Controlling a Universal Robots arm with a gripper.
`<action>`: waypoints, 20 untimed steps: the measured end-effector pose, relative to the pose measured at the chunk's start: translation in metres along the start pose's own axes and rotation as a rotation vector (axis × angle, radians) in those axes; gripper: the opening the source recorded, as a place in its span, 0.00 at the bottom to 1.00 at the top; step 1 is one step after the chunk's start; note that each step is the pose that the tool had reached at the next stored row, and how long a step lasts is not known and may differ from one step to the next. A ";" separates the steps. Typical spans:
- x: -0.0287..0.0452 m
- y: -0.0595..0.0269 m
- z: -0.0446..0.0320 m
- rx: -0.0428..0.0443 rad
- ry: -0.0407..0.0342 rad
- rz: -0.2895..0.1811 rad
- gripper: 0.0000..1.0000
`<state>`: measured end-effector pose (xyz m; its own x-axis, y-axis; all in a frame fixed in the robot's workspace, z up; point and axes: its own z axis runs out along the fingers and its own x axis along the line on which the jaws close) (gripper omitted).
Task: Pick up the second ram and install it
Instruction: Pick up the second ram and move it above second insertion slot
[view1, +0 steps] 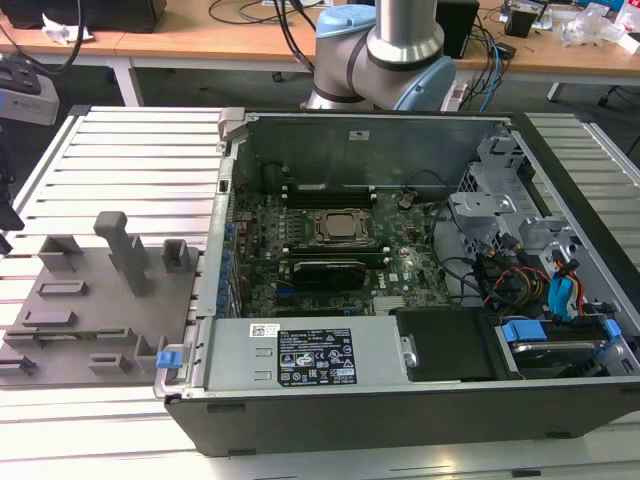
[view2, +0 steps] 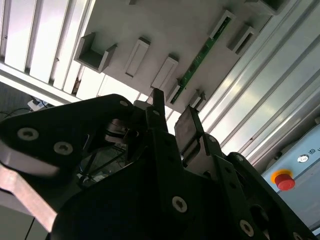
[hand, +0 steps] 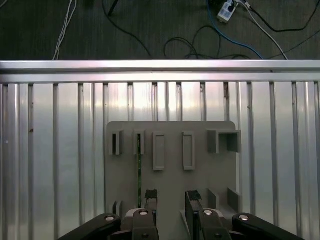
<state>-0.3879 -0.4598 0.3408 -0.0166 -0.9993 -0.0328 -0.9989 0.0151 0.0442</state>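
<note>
Slatted table (hand: 50, 150): gripper (hand: 171, 201) spread wide, empty, hanging clear of the second ram (hand: 139, 170).

The second ram (hand: 139, 172) stands edge-on, its label and chips seemingly hidden.

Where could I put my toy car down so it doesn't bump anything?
The slatted table is bare beyond the grey plate, at the exterior view's left, and along the near wall of the case. The plate is crowded with holders and the ram; the open gripper faces it. The case is packed with cables.
</note>
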 end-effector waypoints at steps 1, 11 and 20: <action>0.0000 0.0000 0.0010 0.0000 0.0000 0.000 0.36; 0.0004 -0.0005 0.0107 0.0000 0.0000 0.000 0.36; 0.0007 -0.0008 0.0192 0.0001 -0.0001 0.000 0.36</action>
<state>-0.3879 -0.4598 0.3216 -0.0165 -0.9993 -0.0329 -0.9989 0.0151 0.0441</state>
